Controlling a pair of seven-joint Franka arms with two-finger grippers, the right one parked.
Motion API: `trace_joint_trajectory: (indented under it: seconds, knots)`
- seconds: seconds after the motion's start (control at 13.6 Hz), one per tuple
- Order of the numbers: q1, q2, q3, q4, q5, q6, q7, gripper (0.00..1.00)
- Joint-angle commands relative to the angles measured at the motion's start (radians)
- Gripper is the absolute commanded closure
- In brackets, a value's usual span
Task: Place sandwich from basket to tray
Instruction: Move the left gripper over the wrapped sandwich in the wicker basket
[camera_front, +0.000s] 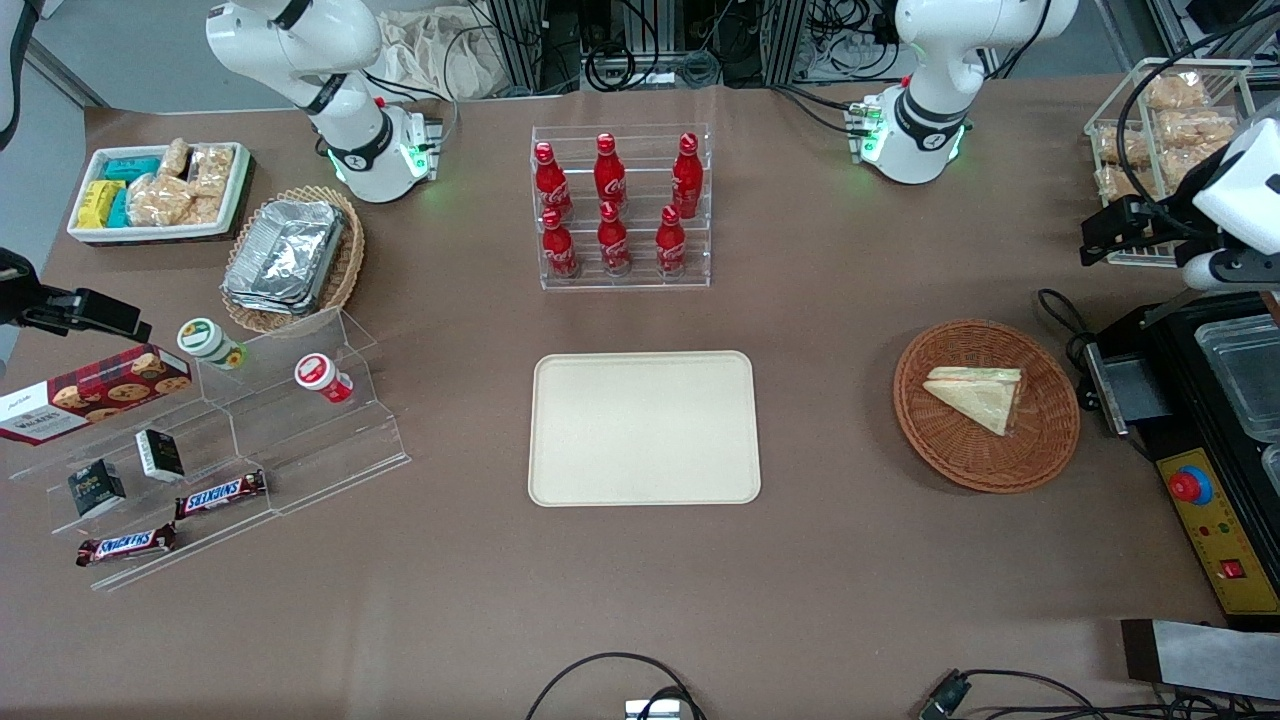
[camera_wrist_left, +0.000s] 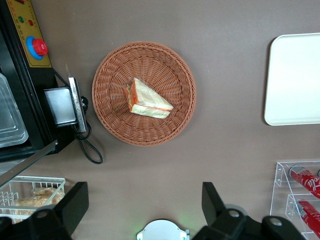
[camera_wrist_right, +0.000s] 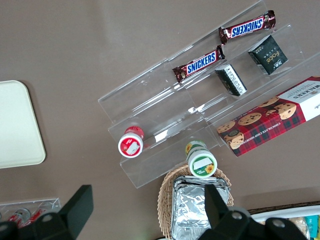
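Observation:
The sandwich (camera_front: 975, 395), a plastic-wrapped triangle of pale bread with orange and green filling, lies in the round reddish-brown basket (camera_front: 940, 450). It also shows in the left wrist view (camera_wrist_left: 149, 99), in the middle of the basket (camera_wrist_left: 115, 120). The beige tray (camera_front: 643, 428) lies empty at the table's middle, beside the basket toward the parked arm; its edge shows in the left wrist view (camera_wrist_left: 295, 80). My left gripper (camera_front: 1100, 240) hangs high above the table, farther from the front camera than the basket. It is open and empty (camera_wrist_left: 145, 197), well apart from the sandwich.
A black machine with a red button (camera_front: 1215, 430) stands close beside the basket at the working arm's end. A wire rack of pastry bags (camera_front: 1165, 110) stands near the gripper. A clear rack of red bottles (camera_front: 620, 205) stands farther back than the tray.

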Motion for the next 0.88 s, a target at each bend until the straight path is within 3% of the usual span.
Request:
trace_joint_trajectory:
  seconds: [0.0,0.51,0.81]
  knots:
    - [-0.001,0.0,-0.004,0.001,-0.021,-0.004,-0.033,0.0]
    - [-0.003,0.043,-0.006,-0.036,-0.009,0.029,-0.164,0.0]
    - [0.009,0.023,0.004,-0.239,-0.032,0.239,-0.28,0.0]
